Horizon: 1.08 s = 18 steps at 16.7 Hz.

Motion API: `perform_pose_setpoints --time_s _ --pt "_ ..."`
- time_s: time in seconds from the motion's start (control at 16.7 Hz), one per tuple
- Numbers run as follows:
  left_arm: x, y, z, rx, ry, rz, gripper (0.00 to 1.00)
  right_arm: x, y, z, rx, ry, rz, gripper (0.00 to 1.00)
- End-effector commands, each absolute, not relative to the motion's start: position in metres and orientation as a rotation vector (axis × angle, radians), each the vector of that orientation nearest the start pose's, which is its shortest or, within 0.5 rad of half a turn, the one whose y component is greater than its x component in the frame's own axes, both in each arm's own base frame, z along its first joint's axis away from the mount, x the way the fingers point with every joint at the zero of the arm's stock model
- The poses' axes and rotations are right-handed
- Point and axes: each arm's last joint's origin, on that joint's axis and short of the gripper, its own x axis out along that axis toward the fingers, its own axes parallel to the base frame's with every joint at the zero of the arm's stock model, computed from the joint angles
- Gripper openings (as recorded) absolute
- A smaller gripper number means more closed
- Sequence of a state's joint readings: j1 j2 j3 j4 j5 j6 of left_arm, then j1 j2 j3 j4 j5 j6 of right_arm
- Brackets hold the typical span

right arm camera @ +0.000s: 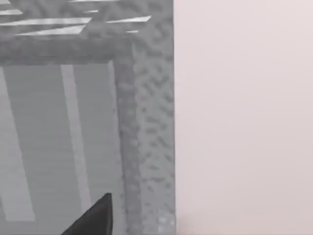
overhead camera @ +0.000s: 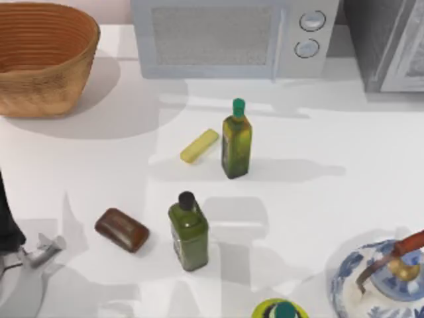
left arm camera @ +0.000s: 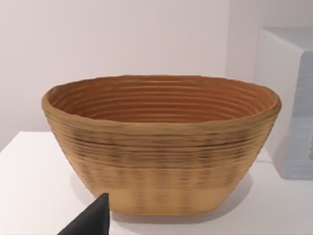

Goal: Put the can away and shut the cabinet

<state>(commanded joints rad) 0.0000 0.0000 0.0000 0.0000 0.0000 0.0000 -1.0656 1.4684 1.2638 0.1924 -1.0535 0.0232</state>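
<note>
The can is out of view. The cabinet stands at the table's far right corner, dark grey, with its pale framed door angled toward the right edge. In the right wrist view its dark textured frame is very close, with a dark tip of my right gripper just in front of it. My left arm sits at the near left edge. A dark tip of my left gripper points at the woven basket from a short way off.
The woven basket sits far left, and a white microwave at the back middle. Mid-table hold two green bottles, a yellow bar and a brown block. A blue-white pot and a green-yellow lid are near right.
</note>
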Motion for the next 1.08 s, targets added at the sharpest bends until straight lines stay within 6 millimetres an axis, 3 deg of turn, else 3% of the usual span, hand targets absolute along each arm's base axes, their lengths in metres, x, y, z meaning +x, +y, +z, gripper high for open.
perform_pose_setpoints --time_s 0.24,0.48,0.66,1.08 --pt "0.106 -0.001 0.16 0.0 0.0 0.0 1.0 0.177 -0.249 0.447 0.026 0.02 0.002 1.0" --pt "0.106 -0.001 0.16 0.0 0.0 0.0 1.0 0.16 -0.213 0.497 0.01 0.011 0.003 1.0" --pt "0.106 -0.001 0.16 0.0 0.0 0.0 1.0 0.155 -0.201 0.51 -0.001 0.005 0.003 1.0" --pt "0.106 -0.001 0.16 0.0 0.0 0.0 1.0 0.161 -0.199 0.511 -0.006 0.004 0.002 1.0"
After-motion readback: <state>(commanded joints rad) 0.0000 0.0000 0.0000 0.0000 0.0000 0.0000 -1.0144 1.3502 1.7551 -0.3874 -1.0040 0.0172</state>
